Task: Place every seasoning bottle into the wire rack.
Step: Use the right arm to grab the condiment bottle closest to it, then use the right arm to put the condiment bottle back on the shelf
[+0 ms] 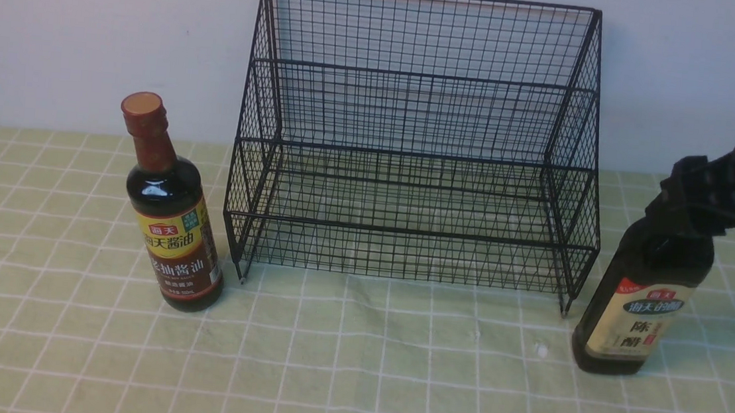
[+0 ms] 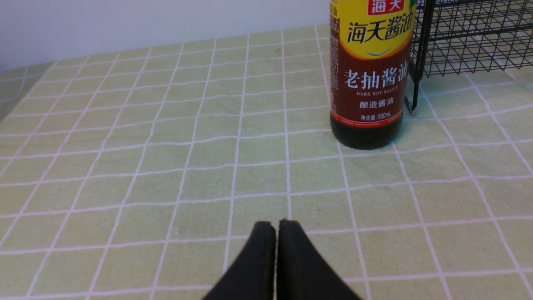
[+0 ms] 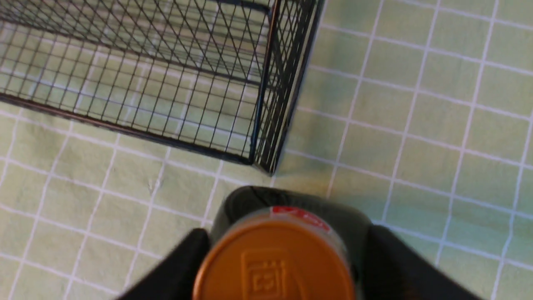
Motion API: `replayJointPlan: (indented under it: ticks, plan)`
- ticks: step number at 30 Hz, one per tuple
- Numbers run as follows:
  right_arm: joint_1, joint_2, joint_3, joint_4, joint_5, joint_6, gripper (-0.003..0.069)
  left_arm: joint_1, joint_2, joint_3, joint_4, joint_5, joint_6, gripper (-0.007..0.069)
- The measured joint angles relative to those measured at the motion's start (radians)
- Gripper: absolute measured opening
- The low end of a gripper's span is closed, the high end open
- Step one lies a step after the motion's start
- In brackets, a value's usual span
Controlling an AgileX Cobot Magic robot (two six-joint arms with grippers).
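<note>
1. The larger bottle (image 1: 642, 304) is found standing on the checked tablecloth (image 1: 353, 365), just beside the right front corner of the wire rack (image 1: 415, 151) and outside it. The smaller bottle (image 1: 174, 216) is stood at the rack's left front corner, also outside.
2. A slip is judged the main risk. The hold is taken high, at the tan cap (image 3: 275, 266), so the heavy body could be swung or dropped if the jaws are closed weakly or off-centre.
3. A knock against the rack's front rail or side mesh is also to be feared on the lift, because the bottle is so near.
4. The right gripper (image 3: 283, 246) is reached down from the right, its jaws set apart on either side of the cap. Whether the cap is actually pressed cannot be told.
5. The left gripper (image 2: 276, 233) is held low over the cloth, fingers (image 2: 260, 254) pressed together and empty, short of the smaller bottle.
</note>
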Motion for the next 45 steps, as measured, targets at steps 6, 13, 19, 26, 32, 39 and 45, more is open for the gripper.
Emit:
replayJointPlan:
  ticks: [6, 13, 19, 26, 32, 39, 45]
  plan:
    - [0.000, -0.033, 0.001, -0.023, 0.004, -0.029, 0.0334, 0.000, 0.000, 0.000, 0.000, 0.000, 0.000, -0.0010]
    - [0.000, -0.161, -0.054, -0.020, 0.048, -0.053, 0.0333, 0.000, 0.000, 0.000, 0.000, 0.000, 0.000, -0.0010]
    - [0.000, -0.193, -0.245, 0.015, 0.131, -0.055, 0.0333, 0.000, 0.000, 0.000, 0.000, 0.000, 0.000, -0.0010]
    - [0.024, -0.132, -0.421, 0.148, 0.076, -0.079, 0.0333, 0.000, 0.000, 0.000, 0.000, 0.000, 0.000, -0.0010]
    - [0.054, 0.024, -0.512, 0.189, 0.024, -0.130, 0.0333, 0.000, 0.000, 0.000, 0.000, 0.000, 0.000, -0.0010]
    - [0.054, 0.175, -0.589, 0.145, -0.007, -0.130, 0.0333, 0.000, 0.000, 0.000, 0.000, 0.000, 0.000, -0.0010]
    - [0.054, 0.270, -0.592, 0.140, -0.017, -0.129, 0.0333, 0.000, 0.000, 0.000, 0.000, 0.000, 0.000, -0.0010]
